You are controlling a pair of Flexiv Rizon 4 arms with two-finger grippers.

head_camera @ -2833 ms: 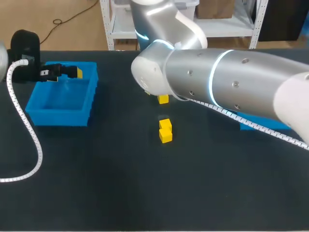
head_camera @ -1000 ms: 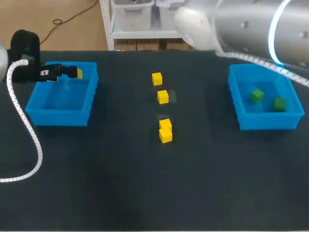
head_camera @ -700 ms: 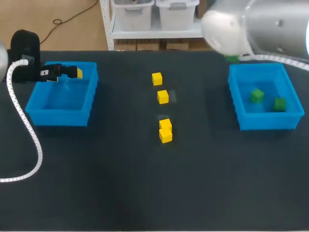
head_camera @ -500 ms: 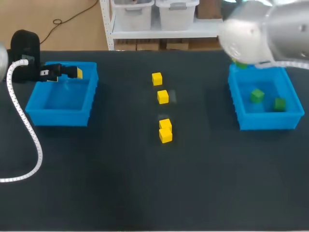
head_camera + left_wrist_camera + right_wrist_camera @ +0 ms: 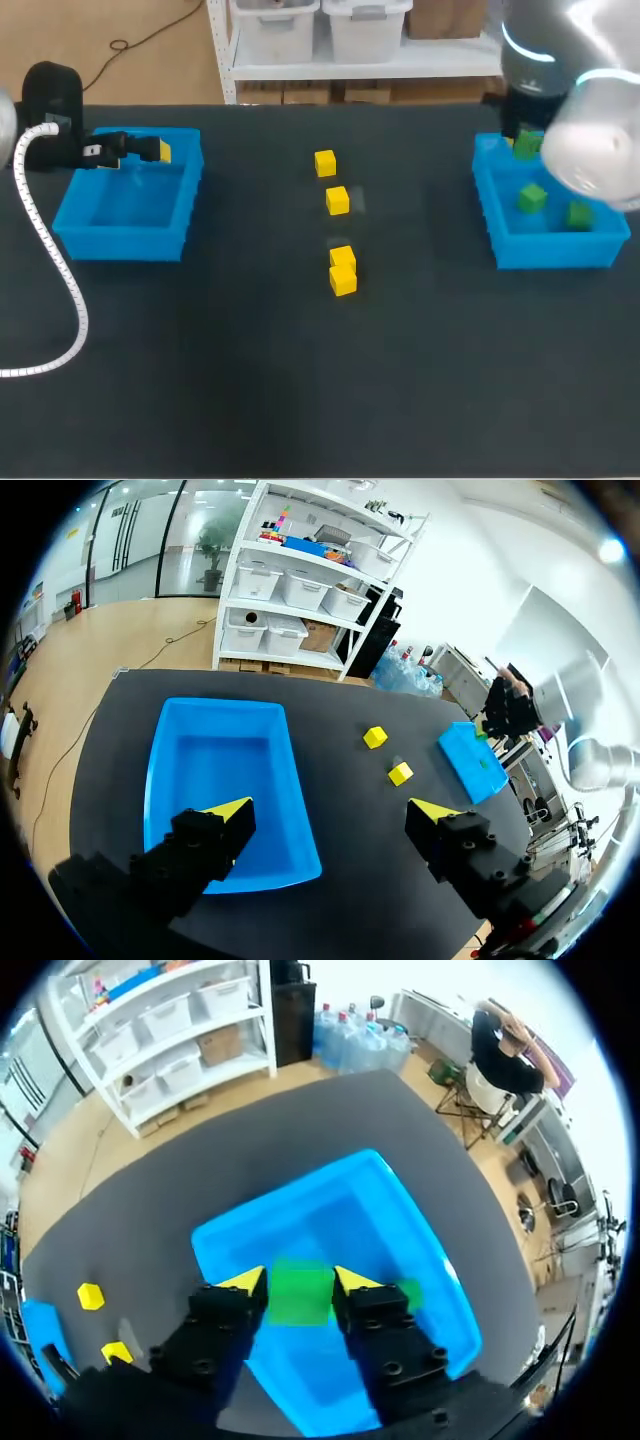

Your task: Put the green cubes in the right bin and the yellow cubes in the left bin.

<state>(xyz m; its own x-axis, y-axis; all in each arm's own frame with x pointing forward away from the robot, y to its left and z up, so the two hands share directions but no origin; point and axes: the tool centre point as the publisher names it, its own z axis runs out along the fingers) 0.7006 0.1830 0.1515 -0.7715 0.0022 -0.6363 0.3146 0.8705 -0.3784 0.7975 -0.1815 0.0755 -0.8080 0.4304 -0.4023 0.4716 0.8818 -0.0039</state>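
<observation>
It was a robotics lab: a left arm and a right arm stood over a black bench with blue bins and yellow cubes.

The table is plain black. The left bin and right bin are bright blue. Mid-table are four yellow cubes; in the right bin, two green cubes. The right gripper, black with yellow tips, pinches a green cube.

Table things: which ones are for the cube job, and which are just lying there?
Job: left bin, right bin, four yellow cubes, green cubes, held green cube, right gripper.
Lying about: nothing.
</observation>
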